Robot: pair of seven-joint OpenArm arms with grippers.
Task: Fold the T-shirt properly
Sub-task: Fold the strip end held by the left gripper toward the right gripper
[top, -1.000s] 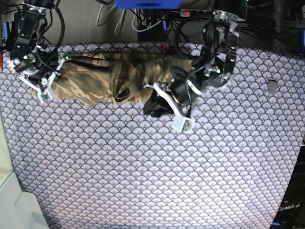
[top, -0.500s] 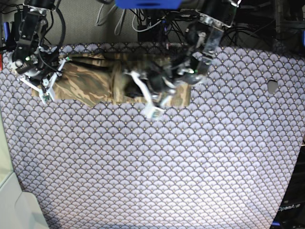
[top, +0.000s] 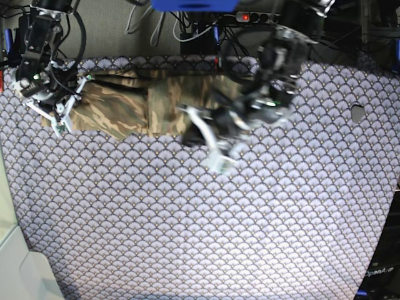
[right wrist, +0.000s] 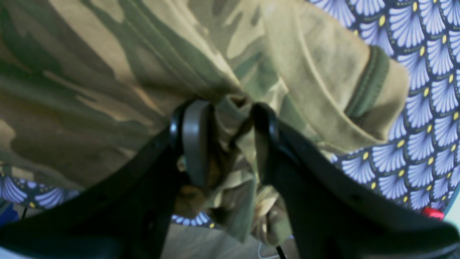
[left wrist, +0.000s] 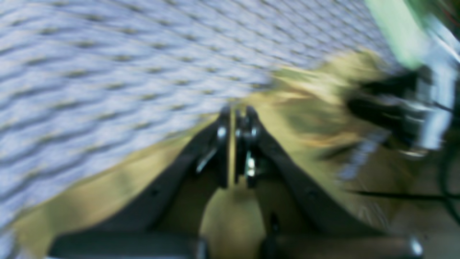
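The camouflage T-shirt (top: 119,106) lies bunched in a long strip along the far edge of the table. My right gripper (top: 56,120) is at its left end. In the right wrist view the gripper (right wrist: 228,136) holds a bunch of T-shirt (right wrist: 107,72) cloth, next to a hemmed sleeve. My left gripper (top: 195,130) is at the strip's front edge near the middle. In the blurred left wrist view the gripper (left wrist: 235,118) is shut on nothing, over the T-shirt (left wrist: 312,93) cloth.
The purple-grey fan-scale cloth (top: 187,219) covers the table and has a dark hole (top: 357,113) at the right. A power strip (top: 244,17) and cables lie behind the table. A white bin (top: 25,275) stands at the lower left.
My left arm swung left over the shirt, then came back right and toward the front, shut and empty. My right arm has stayed at the shirt's left end.
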